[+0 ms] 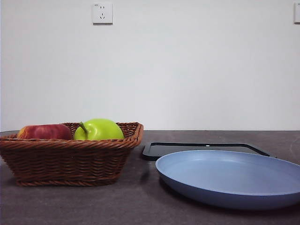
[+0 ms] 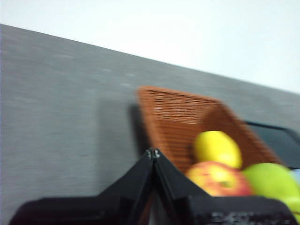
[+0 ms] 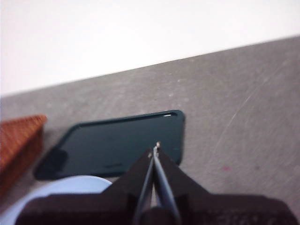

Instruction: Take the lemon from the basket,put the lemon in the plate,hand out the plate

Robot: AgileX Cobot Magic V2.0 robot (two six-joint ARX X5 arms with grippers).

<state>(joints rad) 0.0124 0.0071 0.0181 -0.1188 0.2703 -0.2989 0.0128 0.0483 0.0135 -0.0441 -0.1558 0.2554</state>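
The brown wicker basket (image 1: 70, 159) stands at the left of the table and holds a red apple (image 1: 44, 131) and a yellow-green apple (image 1: 99, 129). The lemon (image 2: 217, 148) shows only in the left wrist view, lying in the basket (image 2: 178, 117) behind the red-yellow apple (image 2: 216, 179). In front at the right lies the light-blue plate (image 1: 229, 178), bare. My left gripper (image 2: 153, 153) hangs shut above the table beside the basket's edge. Short of the black tray, my right gripper (image 3: 155, 149) is shut, with the plate's rim (image 3: 70, 185) below it. Neither arm shows in the front view.
A flat black tray (image 1: 206, 149) lies behind the plate, to the right of the basket. A white wall with a socket (image 1: 102, 13) closes off the back of the grey table.
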